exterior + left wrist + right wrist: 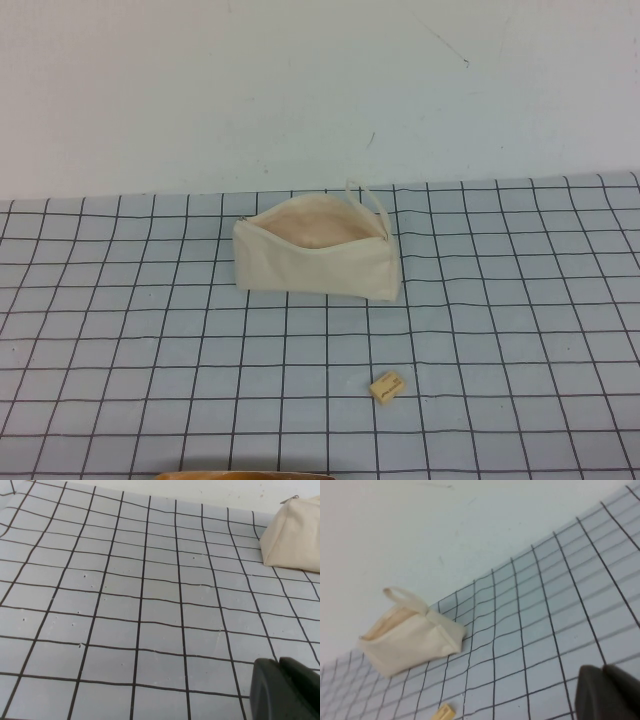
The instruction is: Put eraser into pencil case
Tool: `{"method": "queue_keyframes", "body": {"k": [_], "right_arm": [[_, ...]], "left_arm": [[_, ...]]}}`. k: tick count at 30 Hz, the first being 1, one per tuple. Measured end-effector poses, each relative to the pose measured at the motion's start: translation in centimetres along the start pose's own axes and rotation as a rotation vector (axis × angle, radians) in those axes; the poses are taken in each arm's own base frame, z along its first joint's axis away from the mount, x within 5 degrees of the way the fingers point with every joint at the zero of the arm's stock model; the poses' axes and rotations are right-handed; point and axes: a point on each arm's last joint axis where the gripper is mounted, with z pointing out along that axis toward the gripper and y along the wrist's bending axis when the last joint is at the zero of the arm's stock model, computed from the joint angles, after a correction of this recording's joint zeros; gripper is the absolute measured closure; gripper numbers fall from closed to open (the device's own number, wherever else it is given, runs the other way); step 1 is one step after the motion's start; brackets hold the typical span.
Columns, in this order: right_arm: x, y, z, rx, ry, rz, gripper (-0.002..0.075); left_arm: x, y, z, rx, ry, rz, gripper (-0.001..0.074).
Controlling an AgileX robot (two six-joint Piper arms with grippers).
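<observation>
The pencil case, a cream-white wedge pouch with its zip open and pinkish lining showing, lies mid-table with its loop strap at the far right end. It also shows in the left wrist view and the right wrist view. The eraser, a tiny cream-tan block with dark print, lies on the mat in front of the pouch, to its right; its corner shows in the right wrist view. My left gripper is shut and empty over the mat. My right gripper is shut and empty, away from the eraser.
A grey mat with a black grid covers the table up to a white wall. A tan curved edge shows at the near border of the high view.
</observation>
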Motion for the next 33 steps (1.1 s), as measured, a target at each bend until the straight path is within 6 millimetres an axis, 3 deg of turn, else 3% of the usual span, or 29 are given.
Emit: {"method": "queue_keyframes", "body": {"k": [5, 6, 9, 16, 22, 25, 33], "right_arm": [[-3.4, 3.2, -1.2, -0.040, 0.056, -0.301, 0.0727], [-5.1, 4.6, -1.5, -0.030, 0.125, -0.440, 0.0727], [-8.0, 6.5, -1.4, -0.004, 0.280, -0.633, 0.0727], [-13.6, 10.0, 1.6, -0.019, 0.668, -0.811, 0.0727], [-15.1, 10.4, 6.4, -0.052, 0.942, -0.791, 0.0727], [-15.4, 10.5, 8.7, -0.066, 0.998, -0.785, 0.0727], [-13.4, 13.1, 12.6, -0.101, 1.129, -0.856, 0.0727]], "left_arm": [[0.0, 0.0, 0.0, 0.000, 0.000, 0.000, 0.0738], [0.0, 0.0, 0.0, 0.000, 0.000, 0.000, 0.0738], [0.0, 0.0, 0.0, 0.000, 0.000, 0.000, 0.0738], [0.0, 0.0, 0.0, 0.000, 0.000, 0.000, 0.0738], [0.0, 0.0, 0.0, 0.000, 0.000, 0.000, 0.0738], [0.0, 0.0, 0.0, 0.000, 0.000, 0.000, 0.0738], [0.0, 0.0, 0.0, 0.000, 0.000, 0.000, 0.0738]]}}
